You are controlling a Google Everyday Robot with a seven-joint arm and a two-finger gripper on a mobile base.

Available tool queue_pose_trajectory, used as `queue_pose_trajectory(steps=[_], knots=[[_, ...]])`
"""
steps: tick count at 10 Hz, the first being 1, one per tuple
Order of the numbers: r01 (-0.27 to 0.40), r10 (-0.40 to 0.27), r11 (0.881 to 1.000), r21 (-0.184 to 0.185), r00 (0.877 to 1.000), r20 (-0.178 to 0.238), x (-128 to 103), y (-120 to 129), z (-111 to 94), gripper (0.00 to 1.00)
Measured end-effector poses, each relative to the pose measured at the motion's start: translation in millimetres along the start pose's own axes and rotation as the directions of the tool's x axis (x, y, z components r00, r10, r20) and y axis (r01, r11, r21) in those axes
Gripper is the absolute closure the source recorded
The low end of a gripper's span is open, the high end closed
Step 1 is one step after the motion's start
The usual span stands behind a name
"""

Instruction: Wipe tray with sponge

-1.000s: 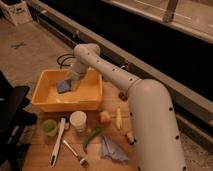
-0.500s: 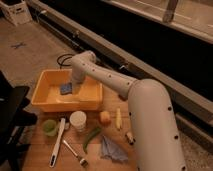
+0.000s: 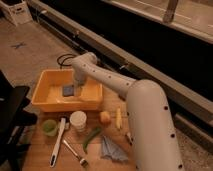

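- Since the frame half a second back, the sponge (image 3: 68, 90) has moved slightly toward the middle of the tray (image 3: 50, 104), and my fingers (image 3: 76, 84) have moved with it.
- My fingers are over the middle of the tray, at the sponge's upper-right corner. They are clamped on it.
- The sponge is held above the tray floor, just to the lower left of my fingers. It looks nearly square, so I can't name a long axis.
- The tray's long side runs left to right across the view, with bare floor on both sides of the sponge. I judge the next stroke should follow that line.
- Only the tray walls limit the sweep.
- Outside the front wall, on the counter (image 3: 35, 157), stand a green cup (image 3: 49, 127) and a white cup (image 3: 78, 120). A blue cloth (image 3: 112, 149) lies nearer the front, well clear.
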Motion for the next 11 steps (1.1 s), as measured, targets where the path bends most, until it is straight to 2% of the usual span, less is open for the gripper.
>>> queue_pose_trajectory(steps=[2,6,9,11], knots=[[-0.009,0.009,1.0,0.003,1.0,-0.012,4.0,0.2,-0.1,1.0],[-0.099,0.099,0.995,-0.014,0.995,-0.017,39.9,7.4,28.5,1.0],[-0.155,0.154,0.986,-0.056,0.988,-0.021,59.1,14.3,45.5,1.0],[-0.196,0.192,0.977,-0.089,0.98,-0.05,73.4,16.8,51.6,1.0]])
